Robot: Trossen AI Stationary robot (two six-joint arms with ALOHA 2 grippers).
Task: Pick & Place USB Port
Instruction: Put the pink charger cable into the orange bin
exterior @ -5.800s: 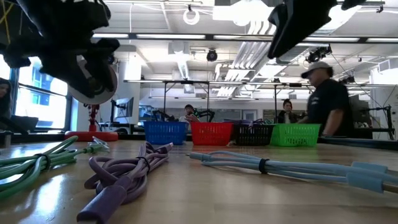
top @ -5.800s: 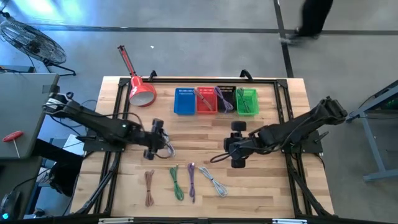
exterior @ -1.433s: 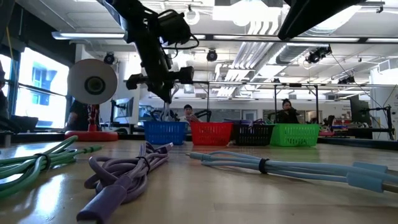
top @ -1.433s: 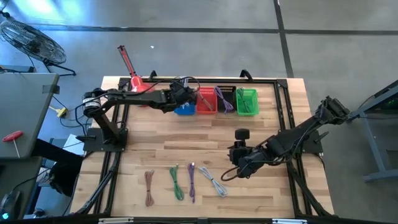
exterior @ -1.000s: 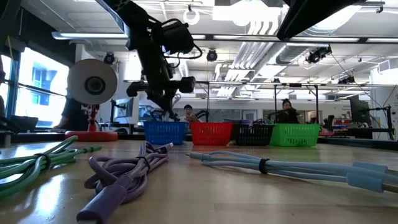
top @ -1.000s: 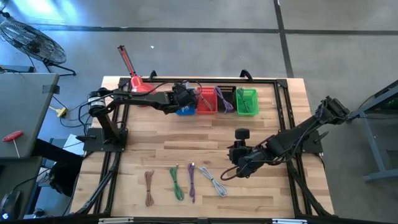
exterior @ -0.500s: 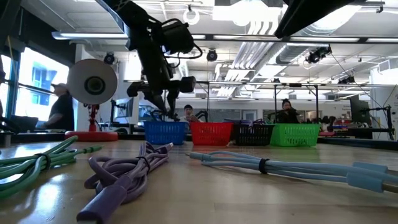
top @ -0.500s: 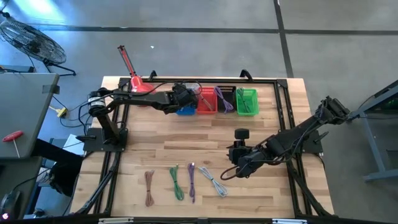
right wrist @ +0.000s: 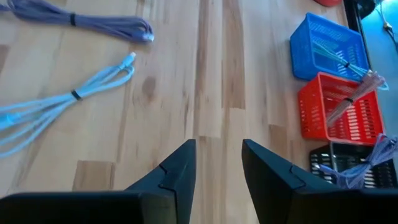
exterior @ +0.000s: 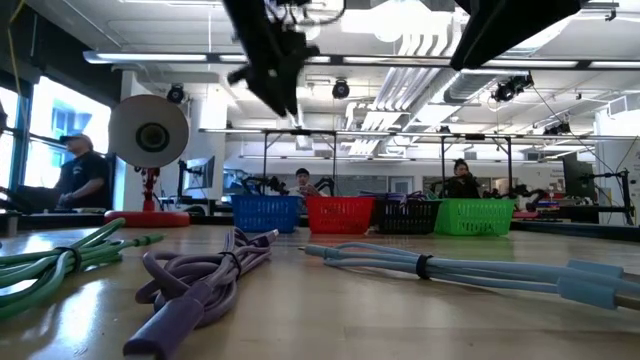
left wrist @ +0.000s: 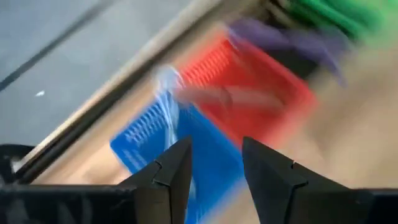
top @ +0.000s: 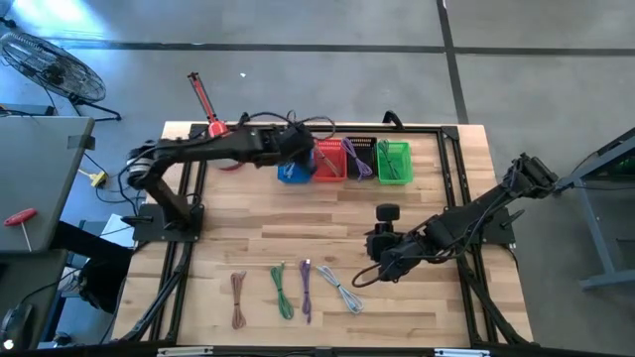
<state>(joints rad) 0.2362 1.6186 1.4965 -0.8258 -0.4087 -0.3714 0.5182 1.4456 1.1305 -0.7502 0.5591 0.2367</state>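
Observation:
Four small baskets stand in a row at the table's far edge: blue (top: 291,171), red (top: 329,159), black (top: 360,157) and green (top: 394,162). A light-blue cable (right wrist: 331,53) lies in the blue basket (right wrist: 326,46). My left gripper (top: 302,149) hangs open high above the blue basket (left wrist: 149,146), with nothing between its fingers (left wrist: 214,146). Brown (top: 238,297), green (top: 282,291), purple (top: 306,290) and light-blue (top: 340,290) cables lie in a row near the table's near edge. My right gripper (top: 377,253) hovers open (right wrist: 217,149) over bare wood, right of the light-blue cable (right wrist: 62,96).
A red lamp-like object (top: 205,104) lies at the table's far left corner, partly under the left arm. The red basket holds a pinkish cable (right wrist: 354,93), the black one a purple cable (right wrist: 367,165). Bare wood lies between the baskets and the cable row. People show in the room beyond.
My left gripper has risen straight up from just above the blue basket to well above it. The light-blue cable that hung below it earlier now lies in the blue basket. The right arm has kept still.

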